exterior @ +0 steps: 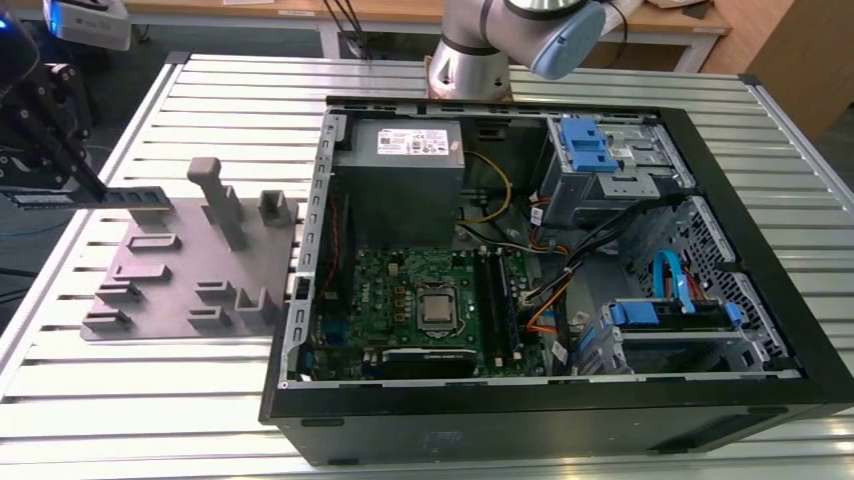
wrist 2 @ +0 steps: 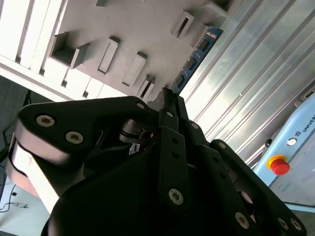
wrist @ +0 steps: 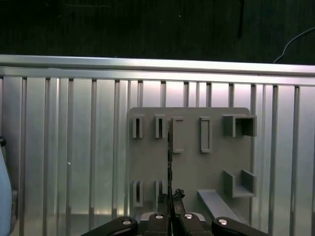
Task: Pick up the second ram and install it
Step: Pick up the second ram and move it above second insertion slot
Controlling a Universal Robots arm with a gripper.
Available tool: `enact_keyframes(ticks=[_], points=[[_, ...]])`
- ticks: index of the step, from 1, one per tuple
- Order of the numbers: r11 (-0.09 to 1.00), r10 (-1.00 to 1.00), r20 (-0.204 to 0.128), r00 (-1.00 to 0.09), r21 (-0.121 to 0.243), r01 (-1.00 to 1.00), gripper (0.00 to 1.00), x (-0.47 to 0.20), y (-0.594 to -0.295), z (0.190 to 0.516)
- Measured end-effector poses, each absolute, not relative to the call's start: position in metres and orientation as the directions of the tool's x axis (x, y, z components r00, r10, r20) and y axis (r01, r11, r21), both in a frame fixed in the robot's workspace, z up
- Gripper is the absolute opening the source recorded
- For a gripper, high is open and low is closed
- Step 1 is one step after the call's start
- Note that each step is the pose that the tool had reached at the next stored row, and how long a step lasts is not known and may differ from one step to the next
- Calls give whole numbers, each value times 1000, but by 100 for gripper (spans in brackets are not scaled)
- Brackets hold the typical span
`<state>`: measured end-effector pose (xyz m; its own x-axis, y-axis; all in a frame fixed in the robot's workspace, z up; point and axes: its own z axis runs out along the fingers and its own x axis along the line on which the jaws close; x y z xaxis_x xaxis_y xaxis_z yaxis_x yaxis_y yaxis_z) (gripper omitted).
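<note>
My gripper (exterior: 91,192) is at the exterior view's far left, shut on the second ram (exterior: 134,197), a thin blue-green board held on edge and level. The board juts toward the exterior view's right, over the far left part of the grey slotted block (exterior: 200,265). In the second wrist view the fingers (wrist 2: 167,105) pinch the middle of the ram (wrist 2: 198,55), which hangs above the block (wrist 2: 133,34). The first wrist view shows the ram (wrist: 169,157) edge-on as a thin dark line over the block (wrist: 189,162), clamped in the gripper (wrist: 170,197).
An open computer case (exterior: 300,250) lies to the exterior view's right of the block, with a motherboard (exterior: 414,300), memory slots (exterior: 501,300), cables and blue drive brackets (exterior: 583,145). The arm's base (exterior: 470,60) stands behind it. A red button (wrist 2: 279,165) sits off the slatted table.
</note>
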<state>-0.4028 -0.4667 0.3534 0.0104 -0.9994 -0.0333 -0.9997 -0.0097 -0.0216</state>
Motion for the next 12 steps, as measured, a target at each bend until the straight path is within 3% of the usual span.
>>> enact_keyframes(ticks=[12], points=[[-10, -999, -33, 10, -21, -1000, 14, -403, -467, 374]])
